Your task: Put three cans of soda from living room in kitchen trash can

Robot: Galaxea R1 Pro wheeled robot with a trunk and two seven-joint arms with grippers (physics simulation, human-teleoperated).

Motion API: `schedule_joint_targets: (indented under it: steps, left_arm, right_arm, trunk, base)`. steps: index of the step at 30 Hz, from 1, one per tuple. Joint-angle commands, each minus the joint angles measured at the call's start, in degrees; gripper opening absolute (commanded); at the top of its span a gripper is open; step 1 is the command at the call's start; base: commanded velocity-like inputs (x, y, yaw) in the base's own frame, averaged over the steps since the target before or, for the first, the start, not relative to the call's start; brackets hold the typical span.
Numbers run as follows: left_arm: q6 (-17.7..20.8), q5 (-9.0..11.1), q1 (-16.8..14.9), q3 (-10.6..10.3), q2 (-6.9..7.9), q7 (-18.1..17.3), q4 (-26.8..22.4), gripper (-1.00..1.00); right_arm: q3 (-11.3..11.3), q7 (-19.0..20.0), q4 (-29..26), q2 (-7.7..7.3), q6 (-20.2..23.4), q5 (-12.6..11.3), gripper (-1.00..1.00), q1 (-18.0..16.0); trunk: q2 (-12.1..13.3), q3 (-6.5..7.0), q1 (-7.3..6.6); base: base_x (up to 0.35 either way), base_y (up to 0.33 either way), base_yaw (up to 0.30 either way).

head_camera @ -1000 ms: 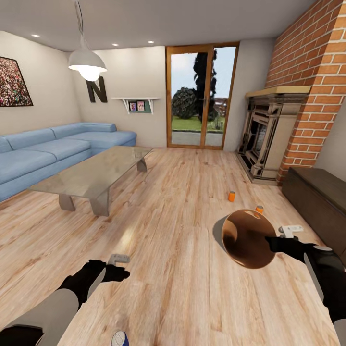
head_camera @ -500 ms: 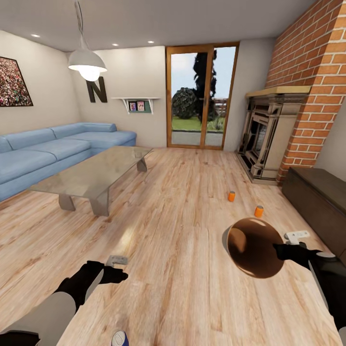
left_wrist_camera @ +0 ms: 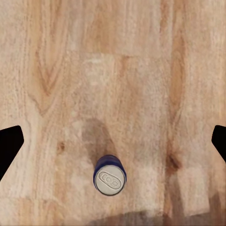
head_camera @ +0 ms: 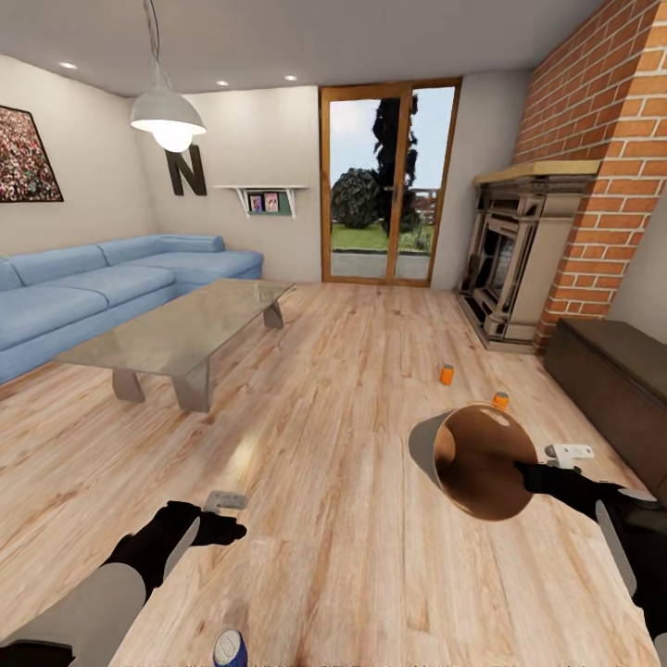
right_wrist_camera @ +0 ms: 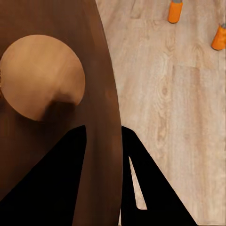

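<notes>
The tash can point(head_camera: 477, 460), grey outside and copper-brown inside, hangs tilted over the wood floor with its mouth toward me. My right gripper point(head_camera: 532, 475) is shut on its rim, one finger inside the wall and one outside point(right_wrist_camera: 106, 131). Two orange cans of soda point(head_camera: 446, 374) point(head_camera: 500, 400) stand on the floor beyond it, also seen past the bin point(right_wrist_camera: 174, 11) point(right_wrist_camera: 219, 36). A blue can of soda point(head_camera: 230, 648) stands upright at my feet. My left gripper point(head_camera: 228, 524) hovers open high above that blue can point(left_wrist_camera: 109, 175), its fingertips point(left_wrist_camera: 10, 141) wide apart.
A glass coffee table point(head_camera: 185, 335) and a blue corner sofa point(head_camera: 102, 287) fill the left. A brick fireplace point(head_camera: 519, 269) and a long dark low cabinet point(head_camera: 616, 380) line the right wall. Glass patio doors point(head_camera: 389, 185) are at the back.
The right gripper has raised the bin slightly and tipped it, showing more of its grey outside. The view dipped a little, so more of the blue can shows. The left arm barely moved.
</notes>
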Motion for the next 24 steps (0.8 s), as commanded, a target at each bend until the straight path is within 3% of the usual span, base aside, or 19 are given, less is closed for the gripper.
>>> schedule_joint_targets:
  steps: [1,20,24]
  left_arm:
    - [0.04,-0.04,0.0,-0.01,0.0,0.01,0.06,1.0]
    - [1.0,-0.48,0.01,-0.28,-0.01,0.29,0.24,1.0]
    - [2.2,-0.48,0.01,-0.25,-0.01,0.29,0.24,1.0]
  right_arm:
    - [-0.06,0.21,-0.08,0.0,0.02,-0.59,-1.0,-0.04]
    - [-0.2,0.21,-1.72,-0.26,0.24,-0.59,-1.0,-0.09]
    - [-0.18,0.21,-5.34,-0.29,3.45,-0.54,-1.0,-0.46]
  trunk:
    - [-0.42,-0.17,0.22]
    - [-8.04,-3.59,4.39]
    - [-9.65,-4.3,5.27]
  base:
    - [0.0,0.0,0.0]
    - [0.0,0.0,0.0]
    - [0.0,0.0,0.0]
